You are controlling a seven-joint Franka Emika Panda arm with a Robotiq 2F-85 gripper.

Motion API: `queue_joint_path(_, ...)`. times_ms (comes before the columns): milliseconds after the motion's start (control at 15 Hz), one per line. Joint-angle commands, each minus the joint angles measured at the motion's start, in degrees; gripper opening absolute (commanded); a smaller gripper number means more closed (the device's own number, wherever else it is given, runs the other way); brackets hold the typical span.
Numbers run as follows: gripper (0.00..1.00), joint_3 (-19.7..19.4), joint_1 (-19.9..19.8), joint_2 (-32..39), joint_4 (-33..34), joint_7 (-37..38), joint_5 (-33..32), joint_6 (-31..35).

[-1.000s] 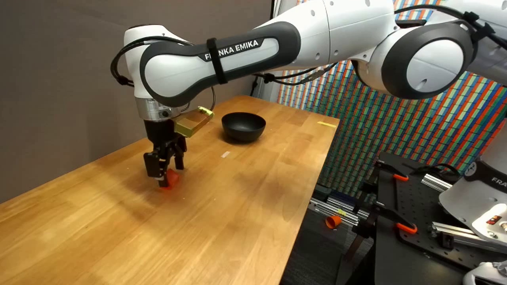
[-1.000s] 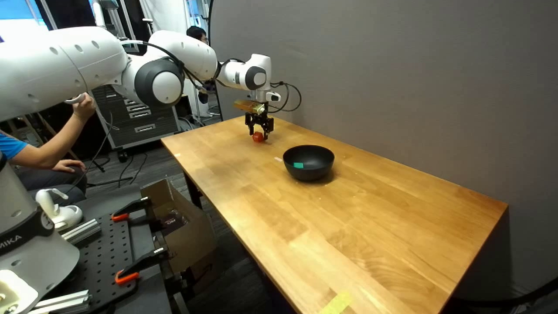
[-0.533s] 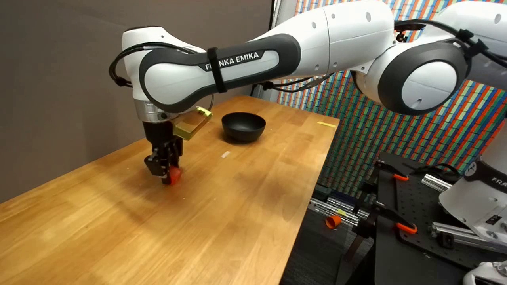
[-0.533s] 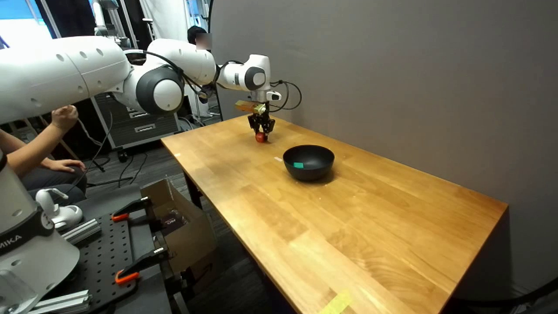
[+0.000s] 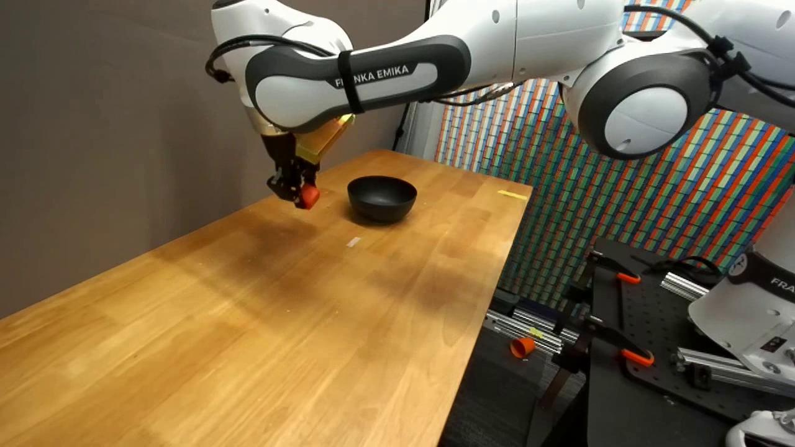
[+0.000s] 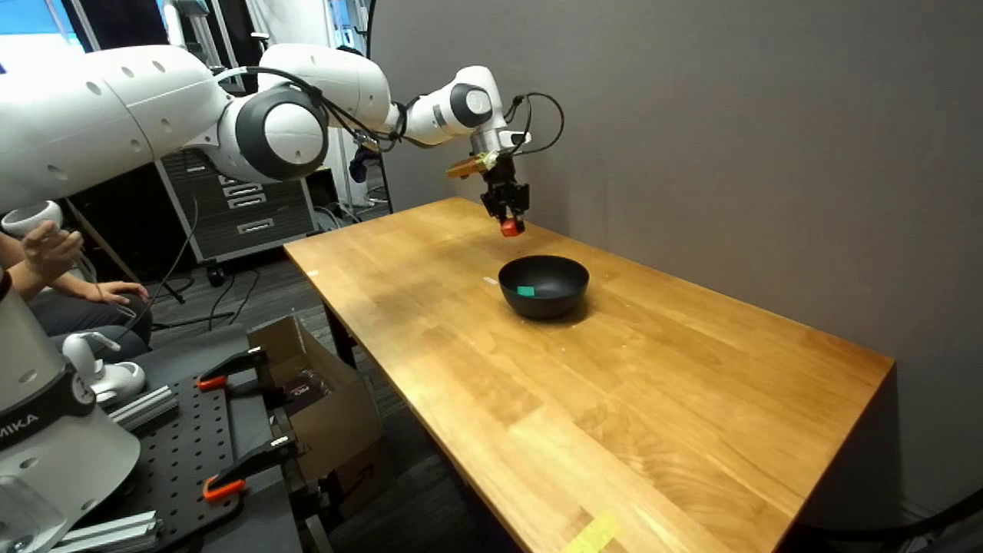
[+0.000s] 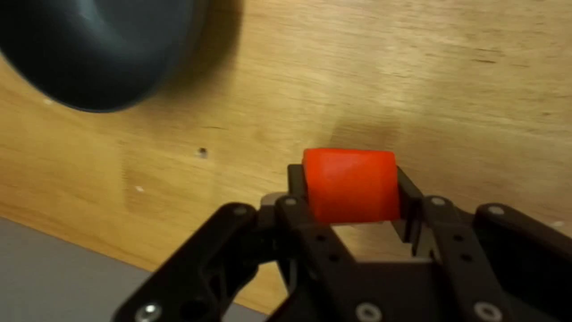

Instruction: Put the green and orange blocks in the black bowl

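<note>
over the wooden table (image 6: 614, 399), near the edge along the grey wall (image 6: 691, 153), holds the orange block (image 7: 353, 185) off the surface, pinched between both fingers of the gripper (image 6: 512, 223). touches it on opposite sides in the wrist view, one fingertip to each. in both exterior views, leans a little off upright, aiming the fingers down and toward the black bowl (image 5: 382, 212). hangs near the bowl but outside its rim, with wood showing between the two in the wrist view.

has the table's edge slanting across the lower left of the wrist view, with grey beyond. away from the wall, gives onto a broad stretch of wood, out to the free long edge in both exterior views. on that wood, shows a strip of yellow tape (image 6: 593, 534) near a corner and a small pale strip (image 5: 353, 242) near the bowl.

presents one squarish face of the orange block to the wrist camera, a little wider than tall there. lays the longer side of that face from finger to finger, nearly level. cannot settle the true long axis, with the depth hidden.

inside the bowl, in an exterior view, shows the green block (image 6: 525, 291) as a small patch, too small for reading a heading.
</note>
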Motion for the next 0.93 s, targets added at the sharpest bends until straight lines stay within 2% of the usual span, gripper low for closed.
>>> queue_joint_path(0,0.21,-2.6,-1.9,-2.6,-0.2,5.6,-2.1,-4.9)
queue_joint_path(400,0.21,-3.8,-7.0,-4.4,0.0,12.8,-1.4,-8.5)
queue_joint_path(800,0.21,-3.0,-10.6,-5.4,-0.3,15.8,-0.2,-12.3)
queue_joint_path(867,0.71,-2.5,-11.1,-5.5,-0.3,16.0,0.4,-13.1)
